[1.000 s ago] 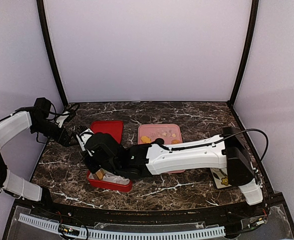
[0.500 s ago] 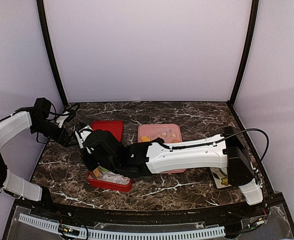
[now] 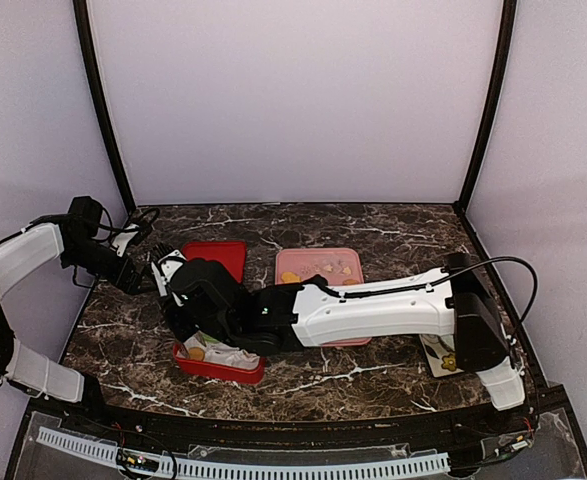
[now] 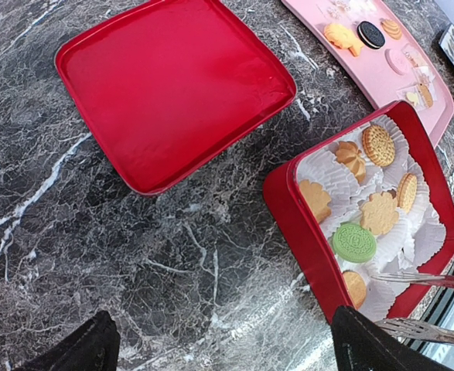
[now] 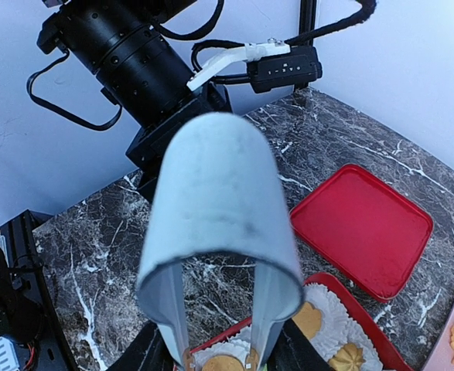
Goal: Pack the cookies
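Right wrist view: my right gripper (image 5: 225,349) is clamped on the tongs (image 5: 219,216), tips down inside the box (image 4: 304,238). The tong legs stand apart with a yellow round (image 5: 225,363) between them, low in a paper cup. I can't tell if they touch it; I'd call it set down. Left wrist view shows both tong tips spread over the box. My left gripper (image 4: 227,348) gapes wide with nothing in it, over the table (image 4: 134,255) beside the lid (image 4: 172,85). Cookies (image 4: 377,212): about seven sit in the box, and the rest lie on the pink tray (image 4: 350,66). Key relation: top view puts the tray right of the box and farther back, so the unpacked ones lie right of and beyond the tongs. Right arm owns that reach; left arm is nearer the lid.
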